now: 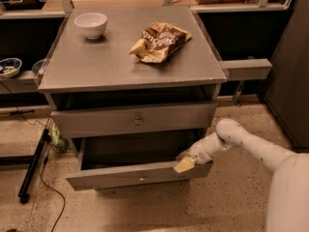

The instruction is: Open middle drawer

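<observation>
The grey cabinet (130,66) shows two drawer fronts below its top. The upper front (96,122) is shut, with a small round knob at its centre. Below it the middle drawer (111,178) is pulled out toward me, its dark inside showing, with a small knob (141,179) on its front. Anything under it is hidden. My gripper (186,163) is on the top edge of this drawer's front at its right end, and my white arm (241,139) reaches in from the right.
A white bowl (91,24) and a crumpled chip bag (159,41) lie on the cabinet top. A black pole and cable (34,166) lie on the floor at the left. A dark cabinet (289,81) stands at the right. Shelves run behind.
</observation>
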`<state>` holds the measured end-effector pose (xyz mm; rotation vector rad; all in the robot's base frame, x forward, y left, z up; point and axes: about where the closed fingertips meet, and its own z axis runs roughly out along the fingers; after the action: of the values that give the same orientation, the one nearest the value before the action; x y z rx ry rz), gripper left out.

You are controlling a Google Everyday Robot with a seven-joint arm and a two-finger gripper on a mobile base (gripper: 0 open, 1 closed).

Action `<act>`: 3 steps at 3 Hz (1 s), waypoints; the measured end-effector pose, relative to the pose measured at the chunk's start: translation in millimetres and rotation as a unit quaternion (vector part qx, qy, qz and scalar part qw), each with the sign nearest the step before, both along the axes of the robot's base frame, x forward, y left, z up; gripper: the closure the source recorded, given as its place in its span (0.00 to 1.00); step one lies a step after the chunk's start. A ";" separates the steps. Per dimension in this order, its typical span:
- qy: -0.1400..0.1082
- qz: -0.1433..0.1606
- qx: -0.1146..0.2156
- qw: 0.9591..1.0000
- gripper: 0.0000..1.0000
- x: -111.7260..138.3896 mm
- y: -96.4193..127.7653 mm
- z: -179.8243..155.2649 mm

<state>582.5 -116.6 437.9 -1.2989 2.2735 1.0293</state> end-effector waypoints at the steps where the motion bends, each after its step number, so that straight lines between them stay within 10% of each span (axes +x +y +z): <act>1: 0.000 0.000 0.000 1.000 1.00 -0.1 0.0 0.0; 3: 0.001 -0.004 0.008 1.000 1.00 -13.0 0.8 7.0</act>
<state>569.5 -115.8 444.9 -1.2825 2.2645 1.0457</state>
